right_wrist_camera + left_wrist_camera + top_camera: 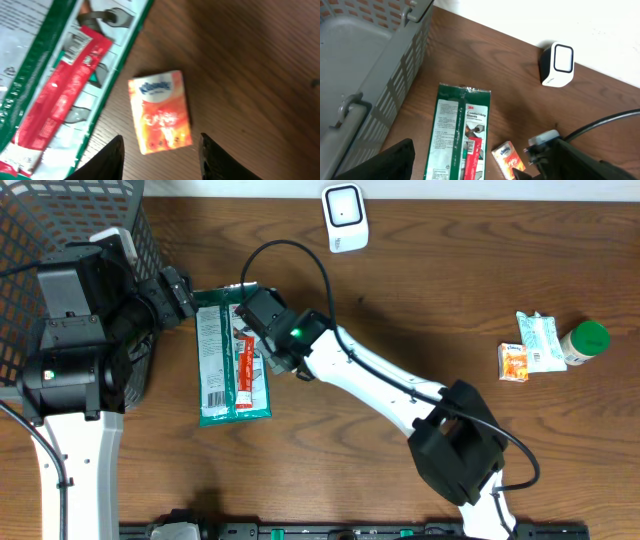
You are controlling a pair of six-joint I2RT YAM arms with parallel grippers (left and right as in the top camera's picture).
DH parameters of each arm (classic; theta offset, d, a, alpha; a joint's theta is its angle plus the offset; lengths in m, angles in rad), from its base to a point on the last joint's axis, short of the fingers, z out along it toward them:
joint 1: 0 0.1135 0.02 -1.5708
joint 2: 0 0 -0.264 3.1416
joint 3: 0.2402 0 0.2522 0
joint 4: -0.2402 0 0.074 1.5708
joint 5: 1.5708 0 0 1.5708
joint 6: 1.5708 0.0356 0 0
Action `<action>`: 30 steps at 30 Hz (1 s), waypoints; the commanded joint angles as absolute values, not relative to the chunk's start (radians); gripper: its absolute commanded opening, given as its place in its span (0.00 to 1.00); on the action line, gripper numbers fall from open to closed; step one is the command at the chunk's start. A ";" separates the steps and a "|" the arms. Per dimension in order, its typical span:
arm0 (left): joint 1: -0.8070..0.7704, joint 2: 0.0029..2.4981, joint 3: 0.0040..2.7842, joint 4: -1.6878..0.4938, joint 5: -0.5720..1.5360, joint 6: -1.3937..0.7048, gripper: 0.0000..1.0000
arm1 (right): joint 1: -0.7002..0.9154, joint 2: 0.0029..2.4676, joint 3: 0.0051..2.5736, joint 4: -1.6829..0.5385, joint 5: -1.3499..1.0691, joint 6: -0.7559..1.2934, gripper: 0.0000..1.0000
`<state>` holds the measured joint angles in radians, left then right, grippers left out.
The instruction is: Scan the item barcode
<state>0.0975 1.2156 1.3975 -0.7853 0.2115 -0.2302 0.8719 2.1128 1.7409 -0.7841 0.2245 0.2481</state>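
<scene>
Just beside glove packet (55,75), tissue pack (161,111) between parted right fingers (107,162); left fingers (390,162) wide.

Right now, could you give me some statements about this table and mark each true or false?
1. The green glove package lies flat on the table. True.
2. The white scanner sits inside the grey basket. False: it stands on the table outside it.
3. The right gripper is clamped on the orange tissue pack. False: its fingers stand apart, the pack lying between them.
4. The left gripper is open and empty. True.
</scene>
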 commanded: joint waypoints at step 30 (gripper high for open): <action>0.102 1.215 1.403 -0.785 0.217 -0.218 0.87 | 0.913 2.318 1.750 -0.704 0.295 0.219 0.22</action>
<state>0.0975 1.2156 1.3975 -0.7853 0.2115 -0.2302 0.9062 2.2829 1.7477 -0.6971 0.3016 0.2211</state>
